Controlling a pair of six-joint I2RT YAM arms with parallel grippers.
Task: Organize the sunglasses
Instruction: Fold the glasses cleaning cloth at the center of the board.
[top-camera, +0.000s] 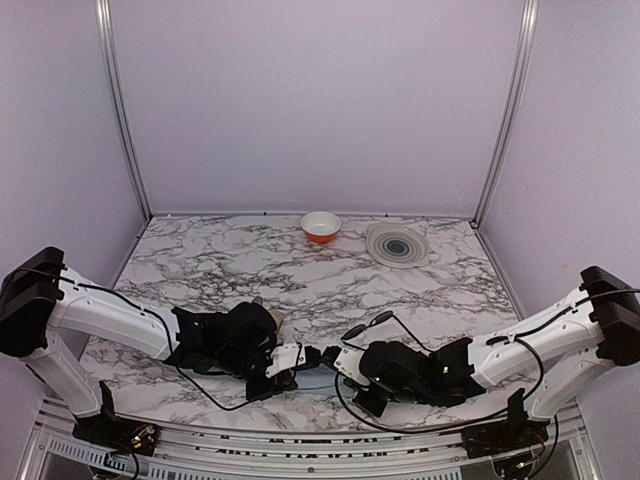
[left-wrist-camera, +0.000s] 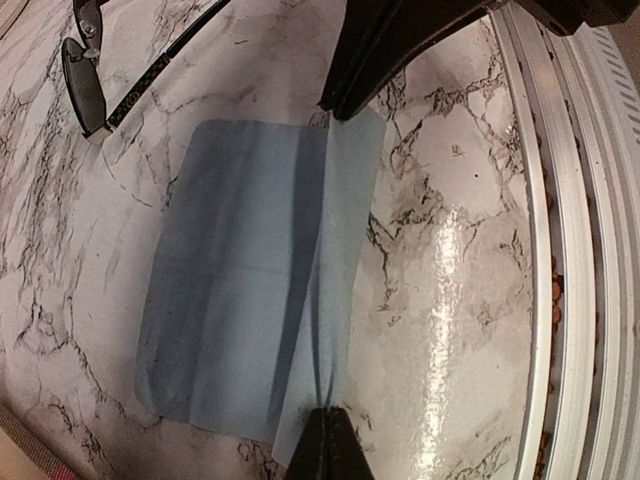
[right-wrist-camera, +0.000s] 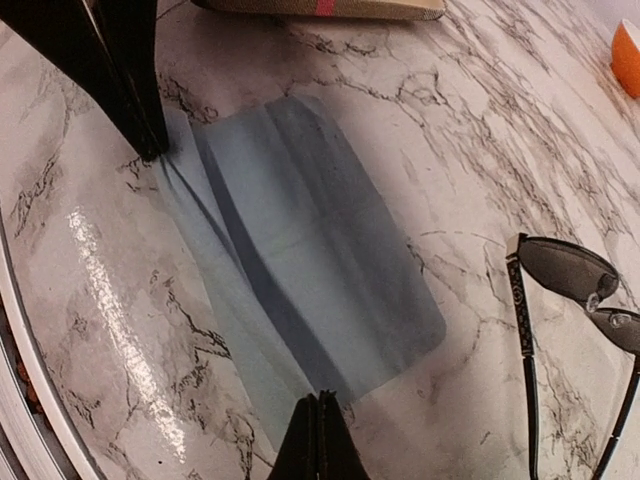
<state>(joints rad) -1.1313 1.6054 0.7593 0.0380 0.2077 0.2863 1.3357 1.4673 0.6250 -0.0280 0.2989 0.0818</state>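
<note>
- Cloth (left-wrist-camera: 250, 280), blue, lies on the bench (left-wrist-camera: 450, 250) with one long side raised in a ridge.
- Left hand (left-wrist-camera: 326, 415) is pinched shut on one end of the ridge, right hand (right-wrist-camera: 318, 400) on the opposite end.
- Wire-frame sunglasses (right-wrist-camera: 565, 285) sit just beside the cloth, not touching it.
- Best handling, as I judge it: move both ends across together, keep tension even, and lay edge on edge.

The place is a robotics lab test cell. A marble-patterned desk (top-camera: 300, 265) is boxed in by plain lilac walls (top-camera: 320, 100), and aluminium posts (top-camera: 122, 110) rise from its far corners. A bare aluminium rail (top-camera: 300, 442) runs along the near edge, where a left arm (top-camera: 110, 315) and a right arm (top-camera: 530, 345) are mounted, with black cables (top-camera: 400, 428) trailing over the desk.
</note>
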